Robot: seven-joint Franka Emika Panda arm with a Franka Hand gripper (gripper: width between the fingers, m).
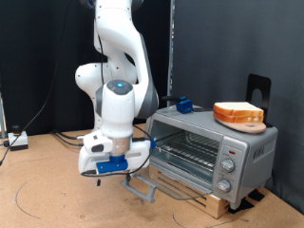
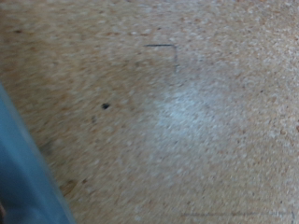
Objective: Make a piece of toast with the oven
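In the exterior view the oven (image 1: 211, 149) sits at the right of the frame on the table (image 1: 47, 195), its glass door (image 1: 142, 183) dropped open toward the lower middle, wire rack (image 1: 185, 147) visible inside, round knobs (image 1: 228, 164) on its right panel; two stacked bread slices on a round tan board (image 1: 238, 114) rest on the oven's roof; the end effector (image 1: 106, 167) hangs low at centre-left, just beside the open door's handle; its fingers are apart; the wrist view shows only blurred tabletop with a blue edge at lower left; the piece of toast itself is not identifiable.
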